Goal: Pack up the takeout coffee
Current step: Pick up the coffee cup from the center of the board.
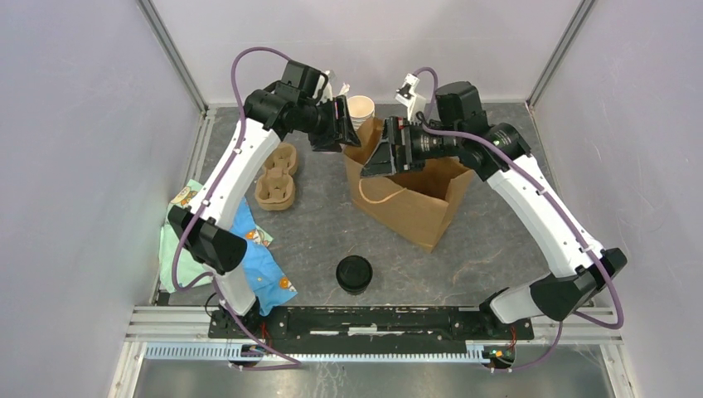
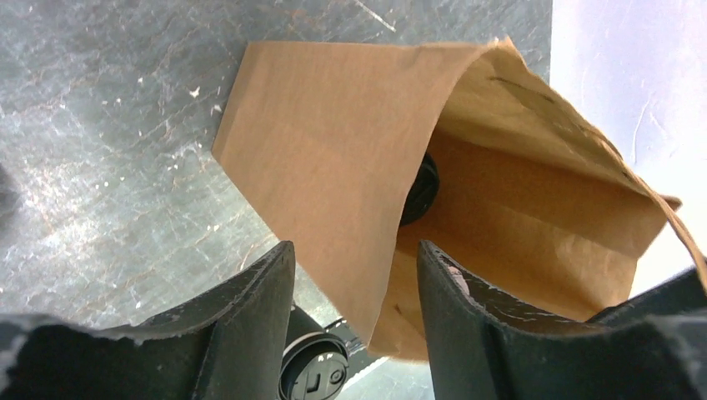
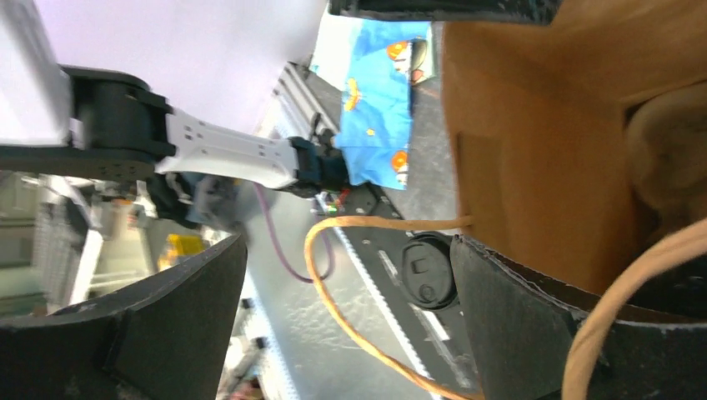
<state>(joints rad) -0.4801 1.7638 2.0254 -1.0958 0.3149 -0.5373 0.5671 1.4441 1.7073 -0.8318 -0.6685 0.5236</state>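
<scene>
The takeout coffee (image 1: 354, 274), a small black cup with a round black lid, stands upright on the table in front of the brown paper bag (image 1: 414, 199). Its lid also shows low in the left wrist view (image 2: 313, 372) and beside the bag in the right wrist view (image 3: 428, 271). My left gripper (image 1: 338, 133) is open at the bag's back-left rim, and the bag's wall (image 2: 333, 192) passes between its fingers without being pinched. My right gripper (image 1: 383, 157) is wide open at the rim, with the bag's cord handle (image 3: 333, 283) looping between its fingers. A dark round thing (image 2: 419, 190) sits inside the bag; I cannot tell what it is.
A stack of lidless cream cups (image 1: 361, 108) stands behind the bag. A brown pulp cup carrier lies to the left. A blue patterned cloth (image 1: 249, 249) lies at the front left beside the left arm. Grey walls close in both sides.
</scene>
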